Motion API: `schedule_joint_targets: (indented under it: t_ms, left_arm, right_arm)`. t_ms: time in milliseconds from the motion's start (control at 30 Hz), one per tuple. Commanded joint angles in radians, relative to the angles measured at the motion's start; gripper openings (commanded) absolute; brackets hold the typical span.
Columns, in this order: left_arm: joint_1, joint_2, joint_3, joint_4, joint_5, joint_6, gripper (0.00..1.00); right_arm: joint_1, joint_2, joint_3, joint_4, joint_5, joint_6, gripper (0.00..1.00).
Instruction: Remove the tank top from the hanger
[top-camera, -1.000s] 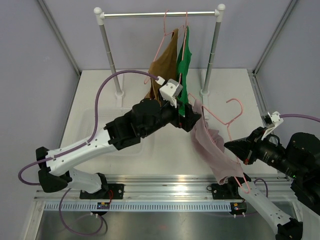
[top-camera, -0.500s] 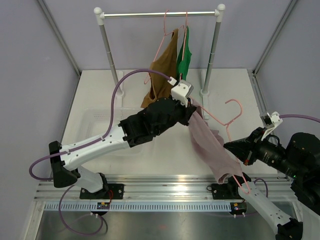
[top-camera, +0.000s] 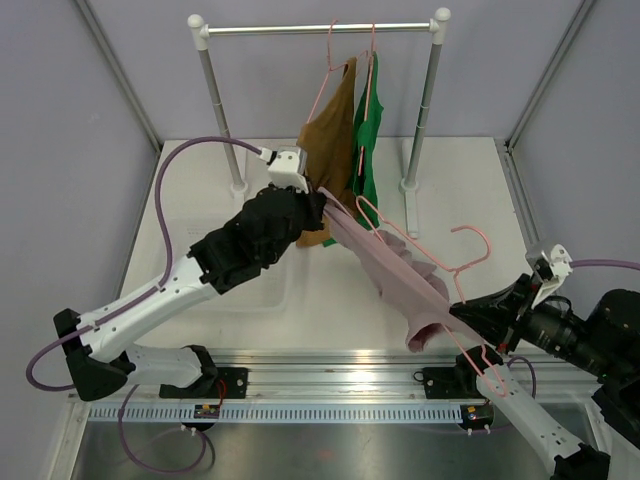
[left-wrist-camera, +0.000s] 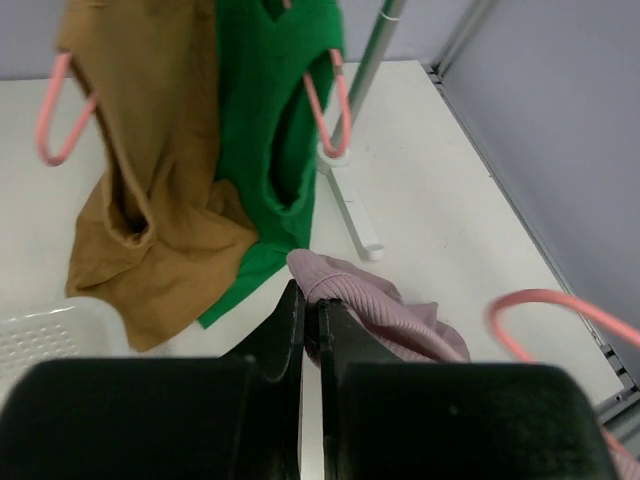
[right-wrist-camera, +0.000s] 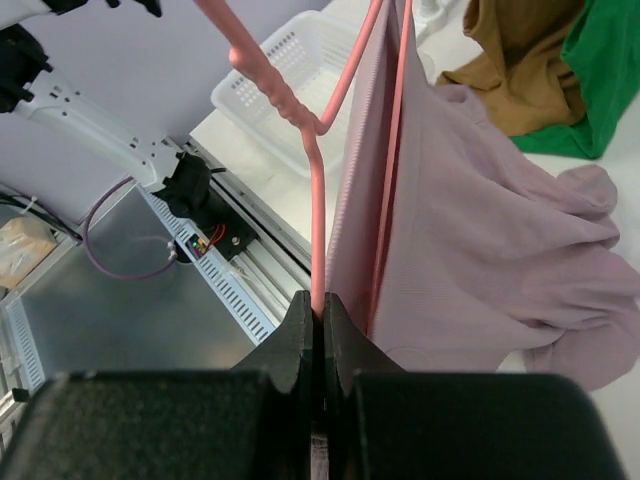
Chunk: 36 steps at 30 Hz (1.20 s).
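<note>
The mauve ribbed tank top (top-camera: 398, 272) is stretched in a long band from upper left to lower right above the table. My left gripper (top-camera: 322, 203) is shut on its upper end, and the left wrist view shows a fold of tank top (left-wrist-camera: 365, 298) pinched between the left gripper's (left-wrist-camera: 311, 305) jaws. The pink hanger (top-camera: 470, 252) is still threaded through the lower part of the garment. My right gripper (top-camera: 472, 322) is shut on the hanger's wire (right-wrist-camera: 316, 210), with the tank top (right-wrist-camera: 480, 260) draped just left of it.
At the back, a clothes rack (top-camera: 320, 29) carries a brown garment (top-camera: 328, 130) and a green one (top-camera: 366, 150) on pink hangers, close behind my left gripper. A white mesh basket (right-wrist-camera: 290, 60) sits on the table's left part. Rack posts (top-camera: 428, 100) stand at the far side.
My left gripper shut on the tank top's end and pulled it up and to the left, drawing the garment taut. The right gripper with the hanger shifted slightly down.
</note>
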Motion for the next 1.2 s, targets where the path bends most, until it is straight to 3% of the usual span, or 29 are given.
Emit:
schedule_joint_targets:
  t_ms: [0,167,267,300,500,567,633,700,800,933,1000,1167]
  left_arm:
    - [0.037,-0.063,-0.041,0.027,-0.055,-0.05,0.0]
    - [0.035,-0.121,-0.152,0.097,0.115,-0.036,0.0]
    - [0.034,-0.163,-0.273,0.22,0.405,-0.027,0.0]
    - [0.029,-0.182,-0.297,0.241,0.448,-0.024,0.0]
    - [-0.058,-0.219,-0.4,0.298,0.614,0.071,0.0]
    - [-0.061,-0.221,-0.431,0.281,0.596,0.07,0.0]
    - [-0.063,-0.219,-0.448,0.246,0.555,0.056,0.0]
    - [-0.063,-0.219,-0.46,0.212,0.457,0.036,0.0]
    - [-0.063,-0.218,-0.45,0.137,0.358,0.007,0.0]
    - [-0.063,-0.216,-0.401,0.021,0.297,-0.01,0.03]
    - [-0.063,-0.219,-0.374,-0.039,0.268,-0.012,0.07]
    - [-0.063,-0.242,-0.318,-0.107,0.266,0.007,0.32]
  right_arm:
    - [0.007,-0.047,0.014,0.049,-0.106,-0.04,0.0]
    - [0.005,-0.113,-0.138,0.325,-0.062,0.066,0.0]
    - [0.007,-0.173,-0.322,0.65,-0.023,0.164,0.0]
    - [0.005,-0.191,-0.372,0.834,-0.005,0.185,0.0]
    - [0.007,-0.118,-0.668,1.515,0.136,0.305,0.0]
    - [0.005,-0.08,-0.687,1.579,0.216,0.272,0.0]
    - [0.007,-0.024,-0.659,1.536,0.368,0.224,0.0]
    - [0.005,0.054,-0.513,1.255,0.514,0.207,0.0]
    - [0.005,0.184,-0.281,0.902,0.537,0.164,0.0]
    - [0.007,0.348,-0.069,0.634,0.552,0.141,0.0]
    - [0.005,0.448,0.051,0.518,0.59,0.14,0.0]
    - [0.005,0.638,0.229,0.442,0.647,0.1,0.0]
